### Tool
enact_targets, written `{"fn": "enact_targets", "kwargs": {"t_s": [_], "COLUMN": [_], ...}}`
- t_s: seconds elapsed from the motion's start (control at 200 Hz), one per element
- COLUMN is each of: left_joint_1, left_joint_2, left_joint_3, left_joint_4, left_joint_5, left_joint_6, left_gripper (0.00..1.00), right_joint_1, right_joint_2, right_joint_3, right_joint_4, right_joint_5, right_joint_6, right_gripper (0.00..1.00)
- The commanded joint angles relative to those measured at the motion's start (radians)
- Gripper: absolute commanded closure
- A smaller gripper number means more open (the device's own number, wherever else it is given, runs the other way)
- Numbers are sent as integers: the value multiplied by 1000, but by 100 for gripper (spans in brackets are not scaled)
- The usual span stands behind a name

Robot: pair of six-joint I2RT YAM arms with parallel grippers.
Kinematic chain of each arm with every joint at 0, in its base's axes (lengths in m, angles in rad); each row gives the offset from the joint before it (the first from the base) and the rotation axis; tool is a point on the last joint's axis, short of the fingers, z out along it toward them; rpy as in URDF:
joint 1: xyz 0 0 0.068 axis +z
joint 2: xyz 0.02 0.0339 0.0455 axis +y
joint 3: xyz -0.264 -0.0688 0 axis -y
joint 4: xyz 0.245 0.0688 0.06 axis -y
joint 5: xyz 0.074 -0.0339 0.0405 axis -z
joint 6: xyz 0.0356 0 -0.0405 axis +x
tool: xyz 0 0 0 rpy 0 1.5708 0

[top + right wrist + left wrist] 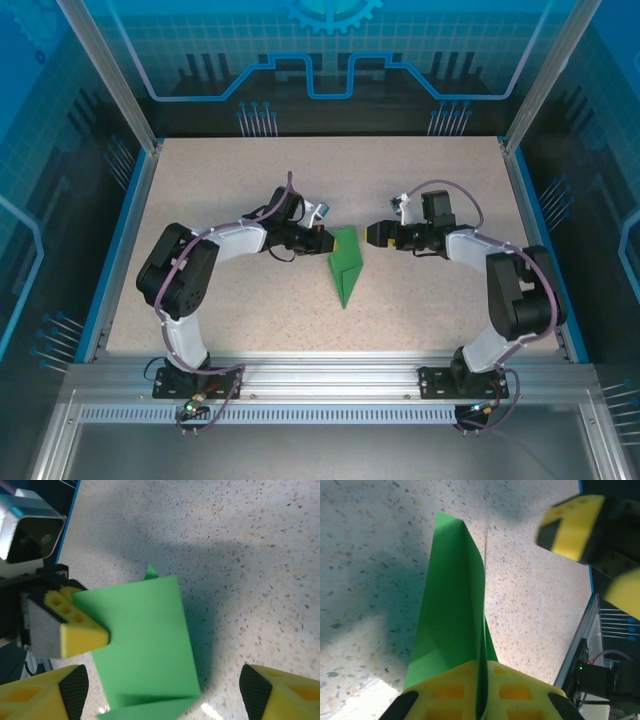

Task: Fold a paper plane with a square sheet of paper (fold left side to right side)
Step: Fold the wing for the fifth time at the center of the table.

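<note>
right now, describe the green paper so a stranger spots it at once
At the middle of the speckled table, the paper plane is a narrow dart pinched by the left hand, facing the open right hand. Its bright green sets it apart from both yellow hands.

The paper plane (345, 265) is smooth matte paper, the table (250, 320) speckled and stone-like, its near rail (330, 375) brushed metal.

My speckled beige table (420, 310), walled in blue.
Patterned blue panels (330, 50) surround me; a metal rail (330, 375) edges the near side.
</note>
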Motion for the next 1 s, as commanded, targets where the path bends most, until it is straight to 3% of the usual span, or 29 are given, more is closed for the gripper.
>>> {"fn": "enact_targets", "kwargs": {"t_s": [0.0,0.44,0.995], "left_joint_1": [3,0,0], "left_joint_2": [-33,-11,20], "left_joint_3": [-20,1,15], "left_joint_4": [42,44,6], "left_joint_5": [80,114,86], "left_joint_6": [47,51,75], "left_gripper": [93,96,97], "right_joint_1": [-16,26,18], "right_joint_2": [82,219,142], "right_joint_3": [33,83,103], "right_joint_4": [107,150,-49], "right_joint_5": [-129,-290,-272], "right_joint_6": [-17,-33,-158], "right_gripper": [22,32,64]}}
